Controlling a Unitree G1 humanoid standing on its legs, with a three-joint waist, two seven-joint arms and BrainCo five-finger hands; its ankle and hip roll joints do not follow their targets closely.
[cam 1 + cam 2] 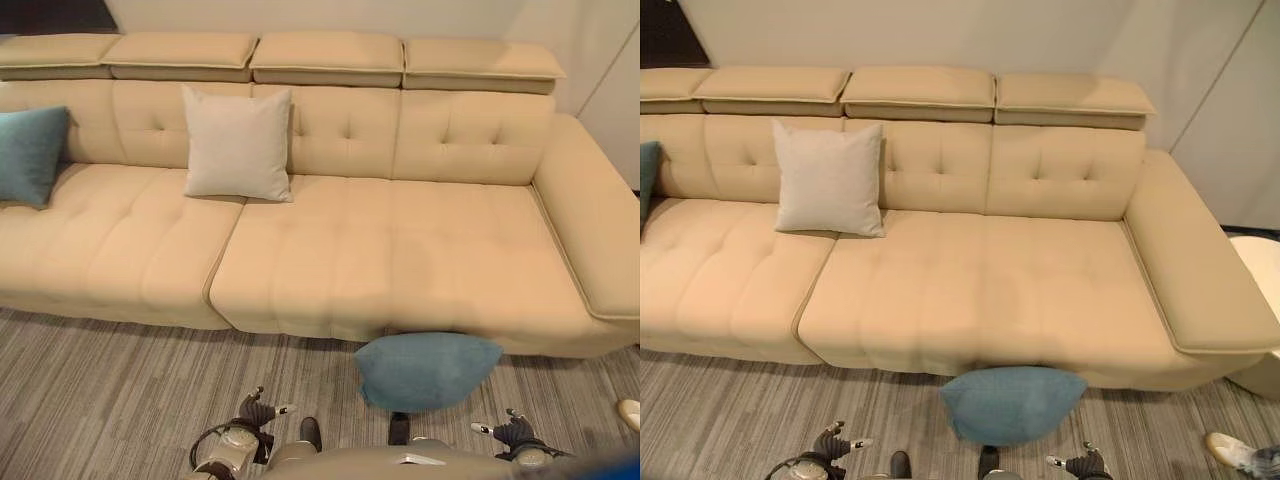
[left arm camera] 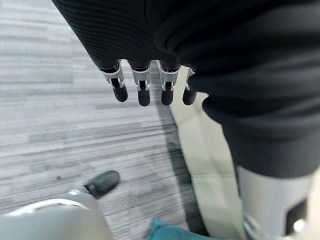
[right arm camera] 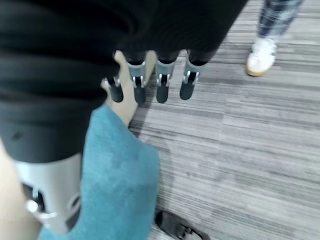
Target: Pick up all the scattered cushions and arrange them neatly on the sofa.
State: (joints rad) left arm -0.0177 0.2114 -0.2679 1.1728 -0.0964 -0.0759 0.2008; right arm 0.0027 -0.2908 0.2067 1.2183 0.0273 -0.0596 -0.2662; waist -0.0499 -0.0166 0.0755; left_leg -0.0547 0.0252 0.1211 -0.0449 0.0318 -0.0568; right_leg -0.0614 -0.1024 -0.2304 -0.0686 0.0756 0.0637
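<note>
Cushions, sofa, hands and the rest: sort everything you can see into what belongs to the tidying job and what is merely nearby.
Belongs to the job:
teal cushion on the floor
white cushion
teal cushion on the seat
sofa
left hand
right hand

Merely nearby:
person's shoe
carpet

Silver dark-tipped fingers [image 2: 144, 92] under a dark ribbed wrist cover [image 2: 210, 45]

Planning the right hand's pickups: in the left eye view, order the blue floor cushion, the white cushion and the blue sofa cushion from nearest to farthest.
From the right hand:
1. Blue floor cushion, against the sofa front.
2. White square cushion, upright against the backrest.
3. Blue sofa cushion, far left end.
</note>
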